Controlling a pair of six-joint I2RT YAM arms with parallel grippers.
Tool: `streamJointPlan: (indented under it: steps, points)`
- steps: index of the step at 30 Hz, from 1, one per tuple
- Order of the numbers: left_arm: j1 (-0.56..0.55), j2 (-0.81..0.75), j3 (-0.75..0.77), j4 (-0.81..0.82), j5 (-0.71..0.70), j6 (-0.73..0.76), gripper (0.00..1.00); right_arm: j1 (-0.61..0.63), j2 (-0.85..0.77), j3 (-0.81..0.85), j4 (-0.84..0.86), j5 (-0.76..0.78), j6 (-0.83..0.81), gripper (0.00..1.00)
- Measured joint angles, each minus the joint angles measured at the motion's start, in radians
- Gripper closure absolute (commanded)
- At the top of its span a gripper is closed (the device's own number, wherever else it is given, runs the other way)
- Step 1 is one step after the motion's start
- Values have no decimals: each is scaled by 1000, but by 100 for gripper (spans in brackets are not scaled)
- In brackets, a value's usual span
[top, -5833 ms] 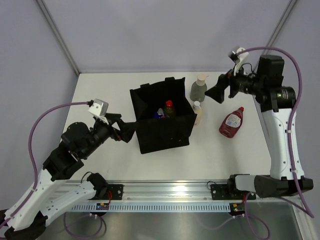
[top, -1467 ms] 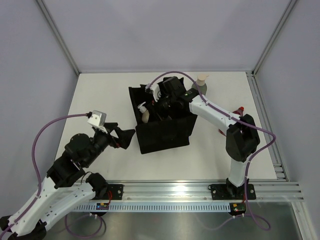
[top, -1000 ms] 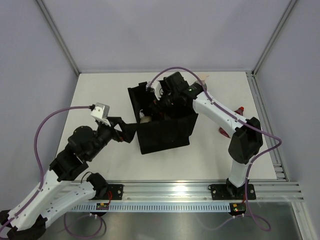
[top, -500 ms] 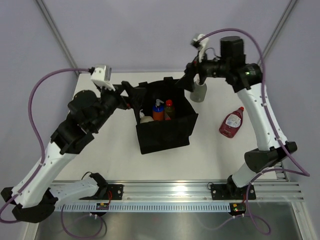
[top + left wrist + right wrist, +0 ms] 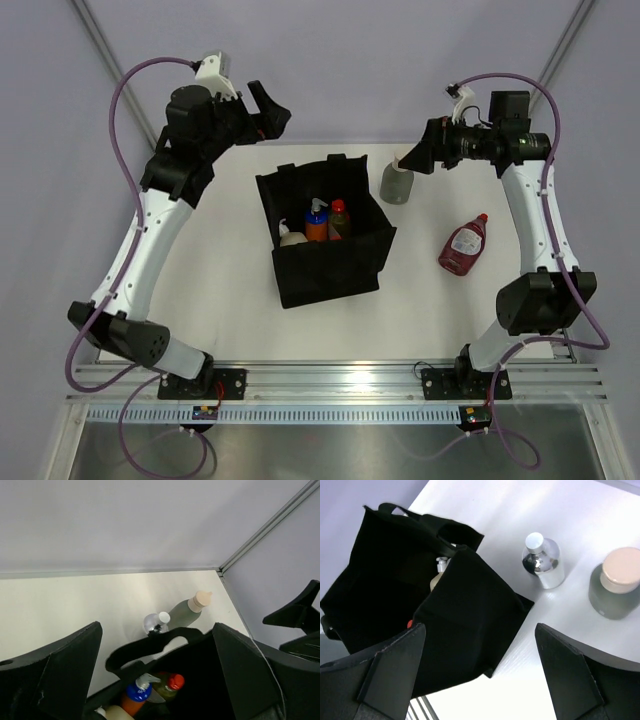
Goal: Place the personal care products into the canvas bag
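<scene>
Right gripper (image 5: 413, 160), splayed wide and empty, hangs just over the grey-green plastic bottle with the beige pump (image 5: 617, 585), with the small clear silver-capped bottle (image 5: 543, 562) alongside, so I'd pinch the body squarely, clear of that neighbour, with the black boxy canvas bag (image 5: 470, 605) waiting beyond its fingers, and the left gripper (image 5: 271, 111) gapes empty too.

The bag (image 5: 330, 275) was black cloth, matt and slightly limp, its walls soaking up the light. The worktop (image 5: 200, 250) was white and smooth with a soft sheen. The clear bottle (image 5: 543, 564) was glossy, mirror-bright below its silver metallic cap. The grey-green bottle (image 5: 612, 600) had a matt, frosted-looking skin and a dull beige pump (image 5: 621, 569). The red bottle (image 5: 463, 245) was shiny plastic with a paler label. The orange bottle (image 5: 316, 226) and yellow bottle (image 5: 340, 224) looked like smooth plastic; the cream bottle (image 5: 291, 238) looked duller. The jaws were matt black plastic. The rail (image 5: 340, 378) was brushed metal, and the cables (image 5: 122, 95) had smooth purple sheathing.
</scene>
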Motion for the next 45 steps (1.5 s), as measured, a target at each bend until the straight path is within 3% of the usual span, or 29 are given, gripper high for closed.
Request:
streamJointPlan:
  steps: [4,7,11,14,18,26,36,45]
  points:
    - [89,79,0,31,149,44,4,0,70,50,-74,-54,-135,1]
    - [101,102,-20,34,224,72,3,0,117,88,-110,-77,-233,0]
    - [97,78,-108,50,293,95,2,4,246,259,-164,-73,-346,0]
    - [97,24,-215,71,309,95,2,29,362,395,-207,9,-462,1]
    - [97,-61,-320,72,311,94,1,107,472,440,-227,173,-556,1]
    - [97,-169,-405,80,304,94,1,190,705,652,-314,270,-658,0]
    - [97,-188,-444,91,300,76,1,277,771,655,-296,309,-657,0]
    - [97,-192,-452,103,304,53,1,297,837,701,-201,313,-521,1]
